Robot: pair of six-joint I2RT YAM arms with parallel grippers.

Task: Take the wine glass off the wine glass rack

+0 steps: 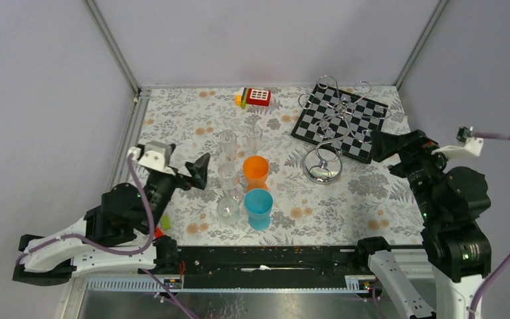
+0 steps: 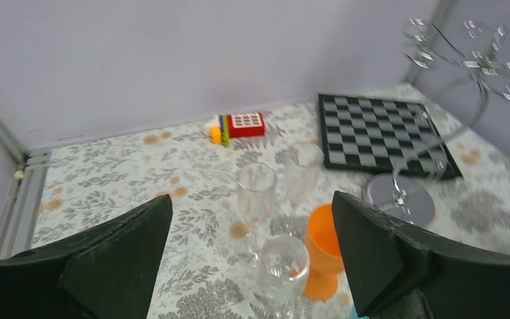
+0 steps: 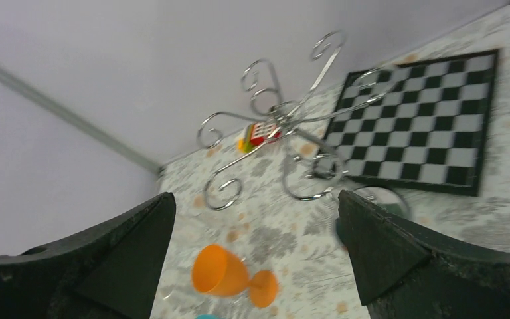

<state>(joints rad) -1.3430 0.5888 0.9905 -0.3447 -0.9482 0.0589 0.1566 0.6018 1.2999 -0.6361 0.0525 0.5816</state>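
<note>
The left gripper (image 2: 251,198) hangs high over the left side of the flowered table (image 1: 385,199), its two black fingers spread wide with nothing between them. Just to its right, a cluster of clear wine glasses (image 1: 228,142) sits on the table, well apart from the rack (four can be made out from above, though the nearest is too blurred to tell whether it is upright or on its side). An orange goblet (image 1: 255,169) and a blue cup (image 1: 259,206) stand just beside them. At the far edge of the table lies a red block toy (image 1: 259,97). Further right, the wine glass rack (image 1: 322,171) stands on its round base, its curled chrome arms reaching over a black-and-white checkered board (image 1: 365,133) behind it. The right gripper (image 3: 255,195) hovers at the right side of the table, pointed toward the rack, its fingers likewise parted and empty.
</note>
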